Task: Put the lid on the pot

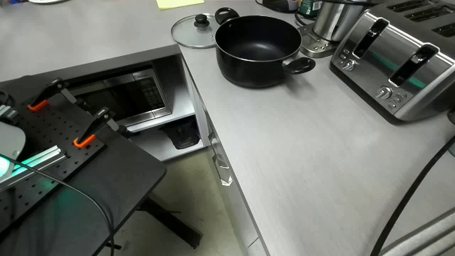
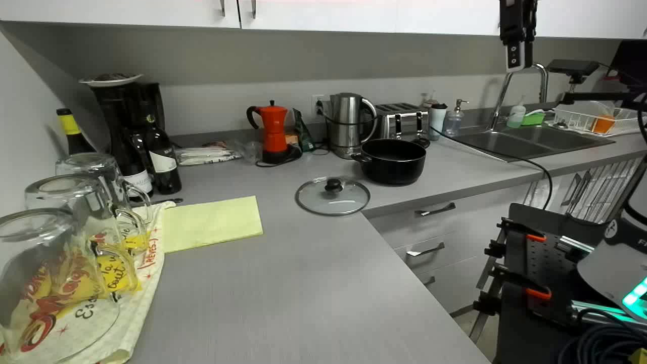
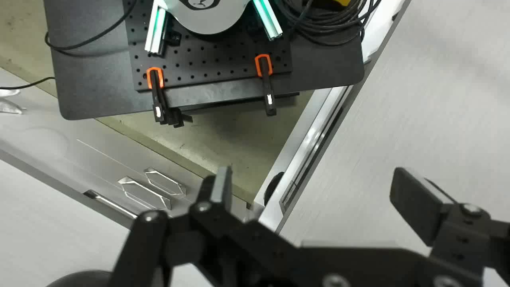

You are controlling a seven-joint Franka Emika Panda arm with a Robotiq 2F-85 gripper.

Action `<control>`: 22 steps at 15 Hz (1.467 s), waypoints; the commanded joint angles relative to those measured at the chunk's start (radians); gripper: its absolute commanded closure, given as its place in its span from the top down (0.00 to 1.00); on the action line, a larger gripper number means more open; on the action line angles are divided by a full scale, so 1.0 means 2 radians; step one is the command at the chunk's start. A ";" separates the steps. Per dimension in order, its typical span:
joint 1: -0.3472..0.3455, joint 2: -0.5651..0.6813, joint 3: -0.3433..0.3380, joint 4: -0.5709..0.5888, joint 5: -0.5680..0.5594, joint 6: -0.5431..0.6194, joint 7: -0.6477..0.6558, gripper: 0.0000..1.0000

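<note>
Cloth: red "REVES-)" legible; "Ess" and "cout" only partly legible, seen through or around the glass mugs.
Bottles: pale labels, print too blurred to read.
Base: round emblem plus letter "F"; rest of the word cut off by the picture edge.
Pack: green, barcode visible, lettering too small; top cut off.
Microwave: mark above the keypad unreadable; partly behind clamps.
Toaster: button markings too small; runs out of the picture at right.
Dark curved shape: cut off at lower left of the wrist view, cannot tell what it is.
Gripper: fingers spread wide, grasping nothing; blurred in the wrist view; in an exterior view the gripper hangs high, upper part cut off.
Pot: upright on the surface, uncovered, dark inside.
Lid: flat on the surface, knob up, just beside the pot in both exterior views; part of the rim hidden behind the pot and its handle.
Lid vs gripper: well apart; in an exterior view the lid lies low near picture centre, gripper far above, toward upper right.
</note>
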 commanded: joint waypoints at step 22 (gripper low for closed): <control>-0.023 0.227 -0.011 0.062 -0.150 0.180 -0.013 1.00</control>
